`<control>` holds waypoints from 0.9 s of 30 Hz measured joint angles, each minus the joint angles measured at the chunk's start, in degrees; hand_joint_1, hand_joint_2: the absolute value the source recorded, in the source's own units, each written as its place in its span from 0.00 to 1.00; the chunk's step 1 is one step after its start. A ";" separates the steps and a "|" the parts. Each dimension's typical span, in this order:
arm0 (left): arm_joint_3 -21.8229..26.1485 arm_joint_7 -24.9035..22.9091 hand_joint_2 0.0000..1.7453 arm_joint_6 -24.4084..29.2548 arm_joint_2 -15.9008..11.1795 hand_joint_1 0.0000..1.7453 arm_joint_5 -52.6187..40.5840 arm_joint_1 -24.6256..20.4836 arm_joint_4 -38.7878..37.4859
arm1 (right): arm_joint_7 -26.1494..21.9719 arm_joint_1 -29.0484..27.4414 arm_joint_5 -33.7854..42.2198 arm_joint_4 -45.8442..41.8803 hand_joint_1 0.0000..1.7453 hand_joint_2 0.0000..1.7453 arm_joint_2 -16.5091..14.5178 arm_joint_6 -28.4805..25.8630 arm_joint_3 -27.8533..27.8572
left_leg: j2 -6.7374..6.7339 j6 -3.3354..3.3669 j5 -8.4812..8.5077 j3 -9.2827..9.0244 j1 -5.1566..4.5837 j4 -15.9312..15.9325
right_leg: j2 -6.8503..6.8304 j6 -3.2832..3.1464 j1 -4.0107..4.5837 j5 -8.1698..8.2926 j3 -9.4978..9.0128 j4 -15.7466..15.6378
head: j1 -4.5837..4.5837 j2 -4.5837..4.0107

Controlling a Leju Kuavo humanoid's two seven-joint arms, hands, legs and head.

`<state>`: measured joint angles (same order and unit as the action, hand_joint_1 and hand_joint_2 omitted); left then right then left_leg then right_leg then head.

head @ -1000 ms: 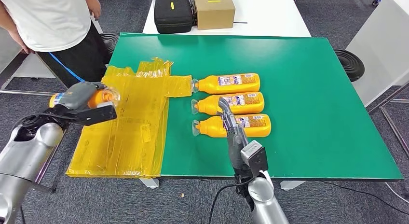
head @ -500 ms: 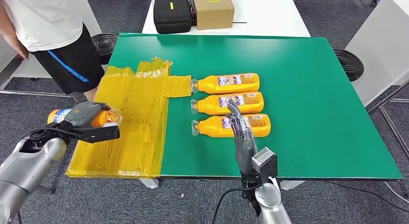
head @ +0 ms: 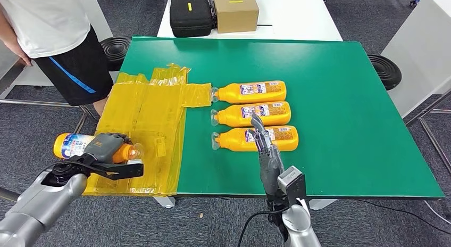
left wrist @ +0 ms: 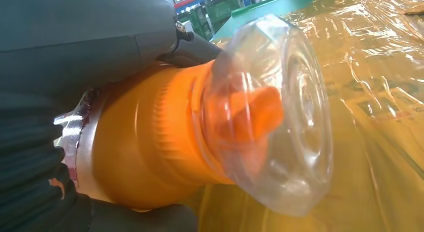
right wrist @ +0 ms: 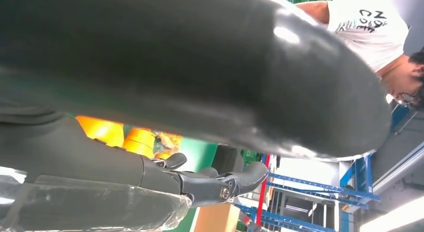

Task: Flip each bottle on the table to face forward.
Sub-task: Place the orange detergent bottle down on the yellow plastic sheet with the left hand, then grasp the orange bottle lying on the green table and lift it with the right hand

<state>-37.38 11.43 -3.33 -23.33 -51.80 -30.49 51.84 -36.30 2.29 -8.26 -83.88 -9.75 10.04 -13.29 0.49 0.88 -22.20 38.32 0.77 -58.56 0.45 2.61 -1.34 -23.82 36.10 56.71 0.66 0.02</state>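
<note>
Head view: the left hand (head: 103, 151) grasps a bottle (head: 80, 146) lying on its side across the counter's left edge, near the front-left corner. Its dark fingers wrap the orange body next to the clear cap, which points toward the counter; the blue-and-white label end points away. The counter (head: 330, 98) is green, with a crumpled yellow sheet (head: 143, 130) covering its left part and hanging over the left edge. Three more bottles lie side by side near the counter's middle, caps pointing left: a far bottle (head: 250, 91), a middle bottle (head: 251, 114) and a near bottle (head: 255, 139). The right hand (head: 266, 151) rises from the front edge with fingers stretched out straight and together, empty, its tips over the near bottle and reaching the middle one; they do not touch. A person (head: 53, 39) in a white shirt and black shorts stands off the far-left corner. A black case (head: 190, 15) and a cardboard box (head: 235, 10) sit on a white table beyond the far edge.

Left wrist view: the hand clenches the orange neck of the bottle, clear cap (left wrist: 280, 117) foremost, with the yellow sheet just behind it.

Right wrist view: a thick grey thumb crosses the picture; below it dark fingers (right wrist: 220, 184) extend, holding nothing, with orange bottle bodies blurred behind.
</note>
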 joint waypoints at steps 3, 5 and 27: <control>-0.13 0.21 1.00 0.09 0.65 1.00 -0.03 -0.61 -1.36 | -0.09 -0.03 -0.01 0.20 0.00 0.00 -0.05 -0.05 0.00 | 0.03 0.00 0.00 -0.07 0.00 0.01 | -0.03 0.00 0.00 -0.02 -0.09 0.00 | 0.00 0.00; -0.14 0.24 1.00 0.09 0.93 1.00 -0.04 -0.86 -1.95 | -0.19 -0.04 -0.01 0.27 0.00 0.00 -0.06 -0.07 0.00 | 0.05 -0.01 0.00 -0.13 0.00 0.01 | -0.03 -0.01 0.00 -0.03 -0.15 0.00 | -0.01 0.00; -3.68 4.71 1.00 -4.71 4.65 1.00 -0.45 -6.70 -7.58 | -0.37 -0.50 -0.30 2.68 0.00 0.00 -0.06 -1.80 0.31 | 0.15 0.04 0.05 -0.32 -0.03 0.01 | -0.14 0.00 -0.01 0.00 -0.39 -0.01 | -0.01 0.00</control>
<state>-41.06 16.14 -8.04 -18.68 -52.25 -37.20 44.25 -36.67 1.78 -8.56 -81.19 -9.81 8.24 -12.98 0.65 0.92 -22.15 38.00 0.74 -58.55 0.31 2.61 -1.35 -23.82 35.72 56.70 0.66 0.02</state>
